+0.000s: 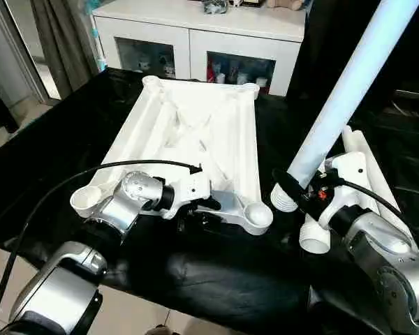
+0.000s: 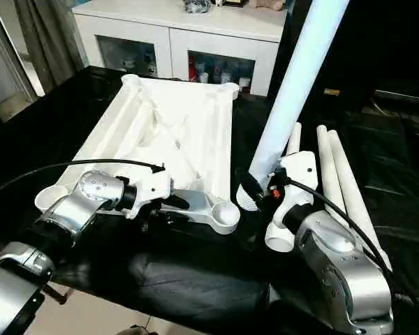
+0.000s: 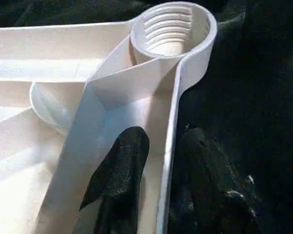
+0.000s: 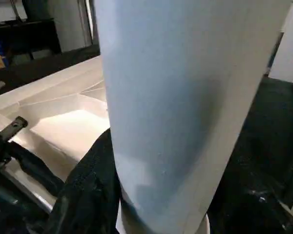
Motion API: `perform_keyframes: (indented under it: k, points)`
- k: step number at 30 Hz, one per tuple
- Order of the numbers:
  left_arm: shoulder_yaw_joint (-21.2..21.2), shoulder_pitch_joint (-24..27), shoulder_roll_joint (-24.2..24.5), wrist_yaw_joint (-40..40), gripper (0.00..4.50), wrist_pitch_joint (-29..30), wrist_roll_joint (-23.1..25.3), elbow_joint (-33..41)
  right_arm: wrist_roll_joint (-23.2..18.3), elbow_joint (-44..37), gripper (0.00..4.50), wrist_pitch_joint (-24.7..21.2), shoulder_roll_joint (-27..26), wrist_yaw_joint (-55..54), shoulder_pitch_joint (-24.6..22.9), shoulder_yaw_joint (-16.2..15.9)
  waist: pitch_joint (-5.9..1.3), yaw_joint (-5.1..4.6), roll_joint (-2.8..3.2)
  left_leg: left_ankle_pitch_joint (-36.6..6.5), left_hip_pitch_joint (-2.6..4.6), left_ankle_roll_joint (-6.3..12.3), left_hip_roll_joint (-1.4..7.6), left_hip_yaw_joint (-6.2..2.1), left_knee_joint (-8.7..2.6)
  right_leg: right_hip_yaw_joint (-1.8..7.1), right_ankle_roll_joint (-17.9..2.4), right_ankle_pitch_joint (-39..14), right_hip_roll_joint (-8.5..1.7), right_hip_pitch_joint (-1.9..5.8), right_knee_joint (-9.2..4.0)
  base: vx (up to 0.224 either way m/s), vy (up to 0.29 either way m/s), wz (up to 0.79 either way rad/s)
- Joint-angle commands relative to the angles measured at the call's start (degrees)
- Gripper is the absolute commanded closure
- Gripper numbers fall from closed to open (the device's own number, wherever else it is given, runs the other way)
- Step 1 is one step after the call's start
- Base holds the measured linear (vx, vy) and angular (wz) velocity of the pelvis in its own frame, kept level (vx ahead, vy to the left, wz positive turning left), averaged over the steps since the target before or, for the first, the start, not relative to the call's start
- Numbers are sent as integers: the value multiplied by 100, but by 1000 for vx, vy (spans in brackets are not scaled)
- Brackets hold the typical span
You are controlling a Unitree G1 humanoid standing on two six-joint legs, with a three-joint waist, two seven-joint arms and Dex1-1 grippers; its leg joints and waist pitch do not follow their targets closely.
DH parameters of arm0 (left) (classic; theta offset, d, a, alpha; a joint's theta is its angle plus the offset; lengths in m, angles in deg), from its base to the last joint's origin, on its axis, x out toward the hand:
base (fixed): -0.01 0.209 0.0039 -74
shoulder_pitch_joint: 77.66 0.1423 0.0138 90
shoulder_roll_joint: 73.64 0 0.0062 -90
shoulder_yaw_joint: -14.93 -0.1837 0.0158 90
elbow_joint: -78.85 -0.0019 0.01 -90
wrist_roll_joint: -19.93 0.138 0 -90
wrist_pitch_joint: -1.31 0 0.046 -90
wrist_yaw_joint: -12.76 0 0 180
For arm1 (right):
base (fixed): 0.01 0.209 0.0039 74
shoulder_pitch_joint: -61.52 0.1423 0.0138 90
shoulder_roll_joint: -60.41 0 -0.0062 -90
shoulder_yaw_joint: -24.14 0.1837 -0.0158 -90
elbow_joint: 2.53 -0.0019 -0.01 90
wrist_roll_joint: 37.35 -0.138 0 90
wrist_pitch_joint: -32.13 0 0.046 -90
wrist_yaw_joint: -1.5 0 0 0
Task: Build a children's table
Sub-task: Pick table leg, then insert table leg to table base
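The white table top (image 1: 195, 132) lies upside down on the black cloth, ribs and round corner sockets facing up. My left gripper (image 1: 199, 209) is closing on its near rim, one finger (image 3: 119, 180) inside the rim and one outside, close to the near-right socket (image 3: 173, 29). My right gripper (image 1: 300, 192) is shut on a long white leg (image 1: 349, 84) that leans up and to the right. The leg's threaded end (image 1: 285, 197) hangs just right of the near-right socket (image 1: 257, 215), apart from it. In the right wrist view the held leg (image 4: 185, 97) stands between my fingers (image 4: 88, 195).
Three more white legs (image 2: 335, 167) lie side by side on the cloth under and behind my right arm. A white cabinet (image 1: 195, 35) with glass-fronted shelves stands behind the table. The table's front edge runs just below my forearms.
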Motion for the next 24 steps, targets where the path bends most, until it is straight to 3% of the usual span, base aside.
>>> perform_keyframes:
  k: [1,14,21,24]
  points:
    - [75,-166,-9,75,336,-120,80,-146,-39,-163,259,41,-16,-41,-21,70,-332,9,-28,-1643,153,-148,384,-140,-490,184,-1239,-864,-395,158,-454,0,0,0]
    - [46,-234,41,206,439,-291,214,-428,-44,-217,259,24,-54,-96,-71,63,-322,-1,-14,-1815,160,-222,397,-154,-519,191,-1235,-936,-402,144,-465,0,0,0]
    - [100,-216,83,221,447,-260,256,-473,-83,-189,259,3,-67,-100,-42,73,-323,-11,-16,-1715,155,-166,396,-146,-513,191,-1287,-805,-408,156,-457,0,0,0]
    - [327,-169,97,131,447,86,70,-323,-256,-145,259,-150,-149,-112,28,143,-314,-23,-3,-1815,164,-191,398,-150,-523,191,-1304,-911,-405,144,-463,0,0,0]
